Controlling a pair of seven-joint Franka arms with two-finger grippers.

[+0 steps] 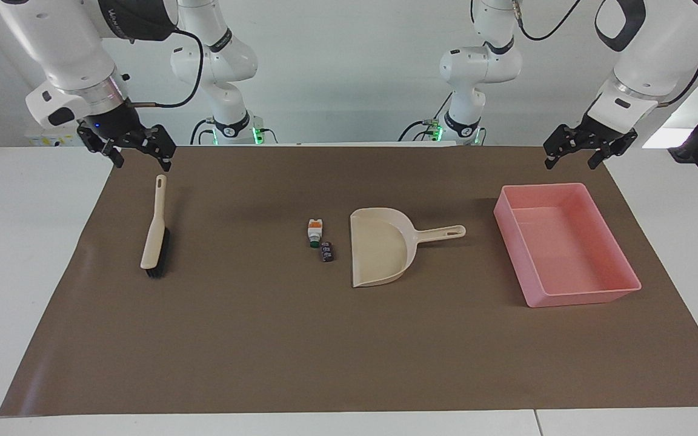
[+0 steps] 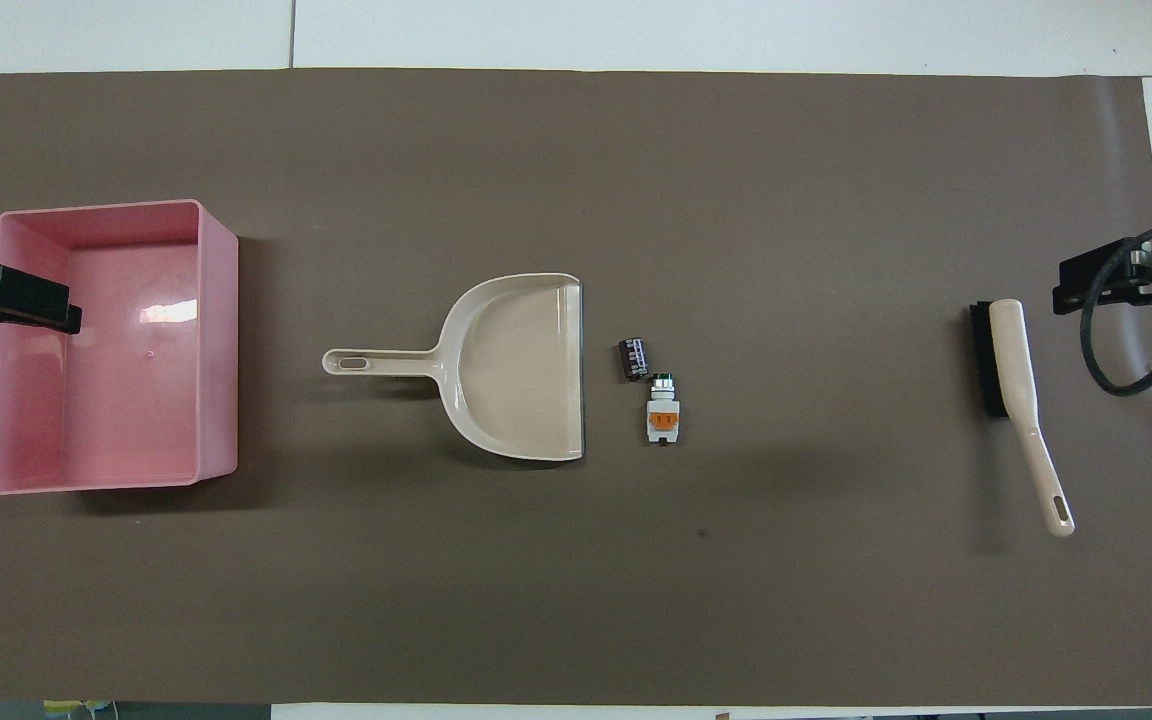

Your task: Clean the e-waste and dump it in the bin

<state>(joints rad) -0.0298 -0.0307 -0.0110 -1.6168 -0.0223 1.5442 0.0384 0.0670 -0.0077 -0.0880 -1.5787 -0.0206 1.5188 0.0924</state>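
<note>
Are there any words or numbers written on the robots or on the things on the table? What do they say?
Right arm: pale lettering on its black band, too blurred and cut off to read.
Dustpan, brush, pink bin, white e-waste part, black e-waste part: no words or numbers can be seen.
Brown mat: none.
</note>
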